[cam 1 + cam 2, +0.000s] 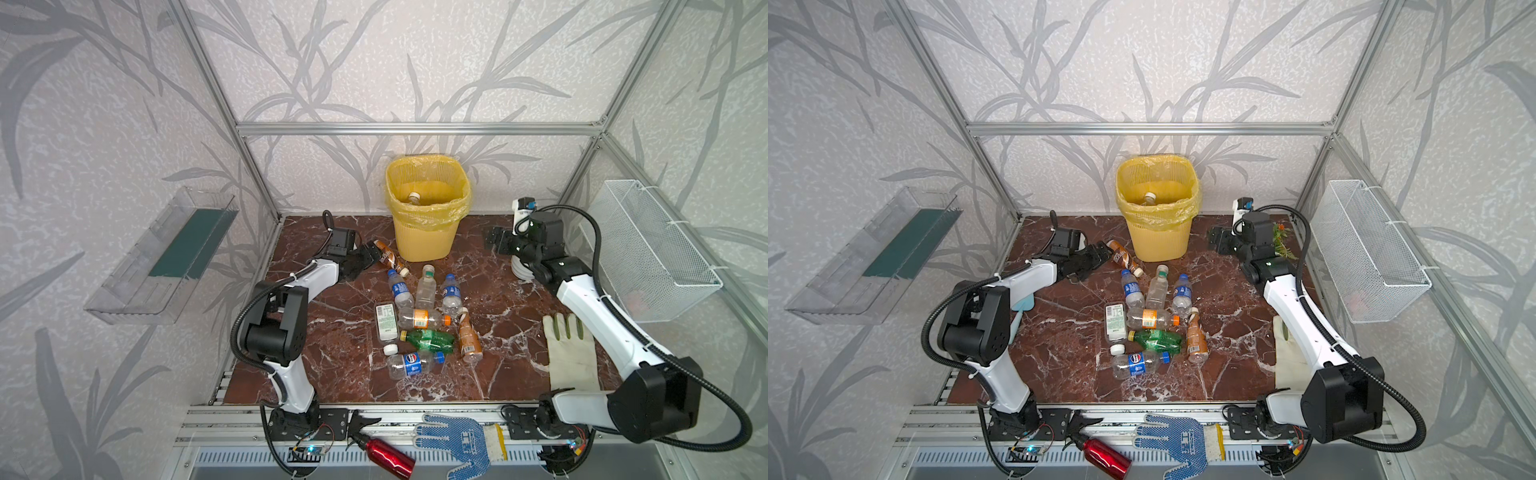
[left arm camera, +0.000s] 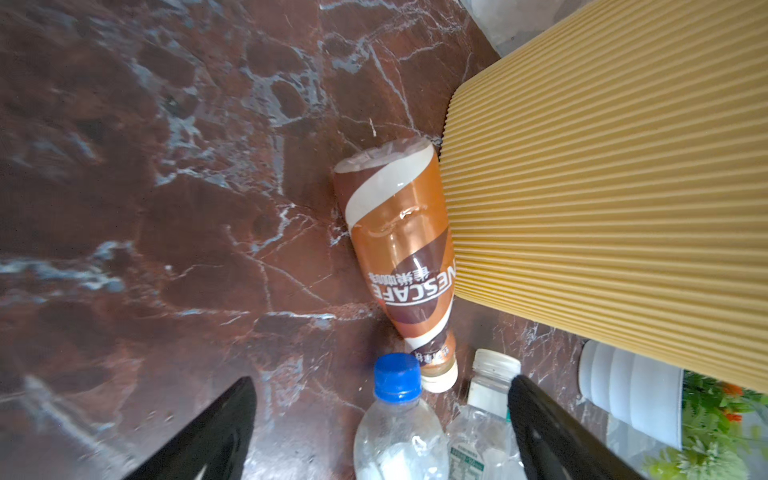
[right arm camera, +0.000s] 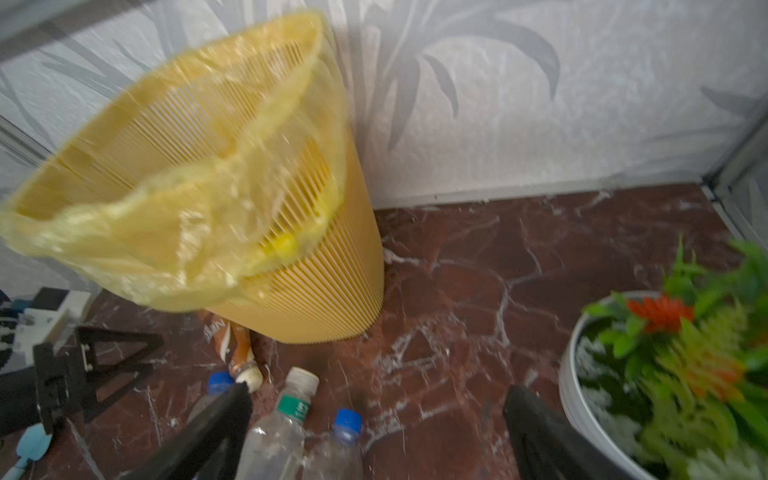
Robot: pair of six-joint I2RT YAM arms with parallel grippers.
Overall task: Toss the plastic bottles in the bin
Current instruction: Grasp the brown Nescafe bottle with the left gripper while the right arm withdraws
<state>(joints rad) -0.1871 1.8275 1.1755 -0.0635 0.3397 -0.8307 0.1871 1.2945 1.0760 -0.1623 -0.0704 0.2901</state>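
- Yellow ribbed plastic makes up the bin (image 1: 422, 243), a tall rounded-square basket against the back wall. A crinkly translucent bag (image 1: 428, 216) is folded over its rim, and one white-capped bottle (image 1: 414, 196) lies inside.
- The step in hand looks like fetching the next bottle. The left gripper (image 2: 380, 386) hangs low, its jaws spread wide and empty. It faces the brown coffee bottle (image 2: 399, 245), which lies on its side hard by the bin's base, cap toward the heap.
- The right gripper (image 3: 378, 392) hovers at the bin's other side, jaws likewise spread and holding nothing.
- The other plastic bottles (image 1: 419, 316) lie heaped mid-table. They are thin-walled, mostly clear and dented, one of them green, with slick film labels.
- The next move probably calls for care, since the coffee bottle's smooth round body may roll on the glossy marble-patterned table (image 1: 332, 357).
- One finger has little room between bottle and ribbed wall, so a grip nearer the neck seems wiser.
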